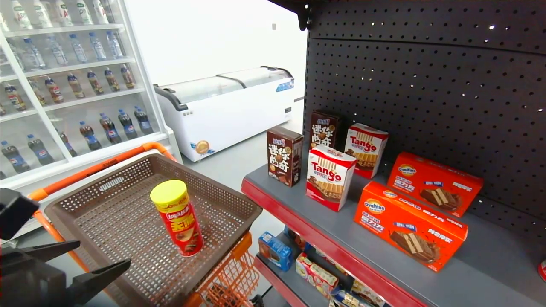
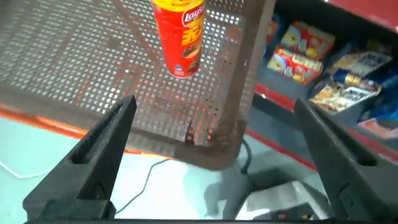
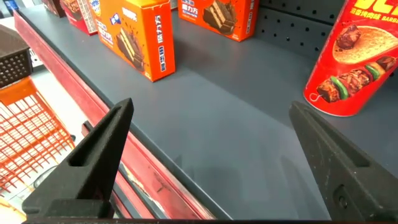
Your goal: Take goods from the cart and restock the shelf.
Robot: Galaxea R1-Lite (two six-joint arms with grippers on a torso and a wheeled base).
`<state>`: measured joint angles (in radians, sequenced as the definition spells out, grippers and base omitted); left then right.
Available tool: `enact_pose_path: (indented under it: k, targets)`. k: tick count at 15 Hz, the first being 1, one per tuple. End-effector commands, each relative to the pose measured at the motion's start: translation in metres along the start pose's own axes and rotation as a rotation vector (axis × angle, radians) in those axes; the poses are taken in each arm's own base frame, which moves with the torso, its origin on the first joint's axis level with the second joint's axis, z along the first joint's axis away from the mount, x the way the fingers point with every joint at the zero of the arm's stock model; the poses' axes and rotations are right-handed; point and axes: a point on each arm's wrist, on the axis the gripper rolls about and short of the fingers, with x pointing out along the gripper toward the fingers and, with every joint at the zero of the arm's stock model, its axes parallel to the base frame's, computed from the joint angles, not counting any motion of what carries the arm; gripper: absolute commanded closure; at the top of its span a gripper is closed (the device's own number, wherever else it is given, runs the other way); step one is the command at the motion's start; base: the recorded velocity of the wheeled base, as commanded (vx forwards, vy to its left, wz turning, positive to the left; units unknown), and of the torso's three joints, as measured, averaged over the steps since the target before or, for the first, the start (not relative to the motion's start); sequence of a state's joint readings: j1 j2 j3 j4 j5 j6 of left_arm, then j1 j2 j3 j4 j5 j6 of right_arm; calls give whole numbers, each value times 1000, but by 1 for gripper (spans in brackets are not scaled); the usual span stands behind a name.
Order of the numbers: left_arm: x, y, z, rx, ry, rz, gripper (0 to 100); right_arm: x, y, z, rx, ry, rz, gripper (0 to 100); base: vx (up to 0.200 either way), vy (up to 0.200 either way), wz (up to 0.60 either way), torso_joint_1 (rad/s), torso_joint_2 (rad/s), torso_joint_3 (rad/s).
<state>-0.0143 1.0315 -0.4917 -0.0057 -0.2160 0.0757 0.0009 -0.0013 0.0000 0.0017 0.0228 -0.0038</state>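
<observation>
A red chip can with a yellow lid [image 1: 179, 217] stands upright in the brown cart basket [image 1: 213, 187]. My left gripper [image 1: 103, 253] hangs open just outside the basket's near rim, short of the can. In the left wrist view the can [image 2: 180, 37] stands beyond the open left gripper [image 2: 216, 106], with the basket's edge between them. My right gripper [image 3: 211, 107] is open and empty above the grey shelf board [image 3: 236, 124]. A second red chip can [image 3: 348, 62] stands on that board, off to one side of it; its edge [image 1: 542, 269] shows at the shelf's far right.
On the shelf [image 1: 298, 204] stand orange boxes [image 1: 409, 226], red-and-white wafer boxes [image 1: 330, 183] and brown boxes [image 1: 284, 155] before a black pegboard. Bare board lies at the front right. Lower shelves [image 1: 315, 273] hold more goods. The cart's orange handle [image 1: 98, 166] is behind.
</observation>
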Motion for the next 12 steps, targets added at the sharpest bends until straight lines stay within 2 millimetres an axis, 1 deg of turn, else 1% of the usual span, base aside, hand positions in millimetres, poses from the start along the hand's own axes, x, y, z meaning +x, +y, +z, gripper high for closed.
enact_pose_path:
  k: [1,2,3,5,8,10,12]
  targets:
    - [46,13,-2,7,129,-26,0,0,0,0,-1,1,1,0,0,0,0,0,0,0]
    - [54,14,-3,13,138,-29,0,0,0,0,-1,1,1,0,0,0,0,0,0,0]
    - [58,15,-5,11,149,-31,0,0,0,0,-1,1,1,0,0,0,0,0,0,0]
    - [73,18,-18,49,163,-35,0,0,0,0,1,1,2,0,0,0,0,0,0,0]
    - [99,22,-33,71,110,-32,0,0,0,0,-1,1,2,0,0,0,0,0,0,0]
    - [110,23,-37,83,82,-32,0,0,0,0,-1,1,1,0,0,0,0,0,0,0]
    - [121,25,-41,78,108,-20,0,0,0,0,-1,1,1,0,0,0,0,0,0,0]
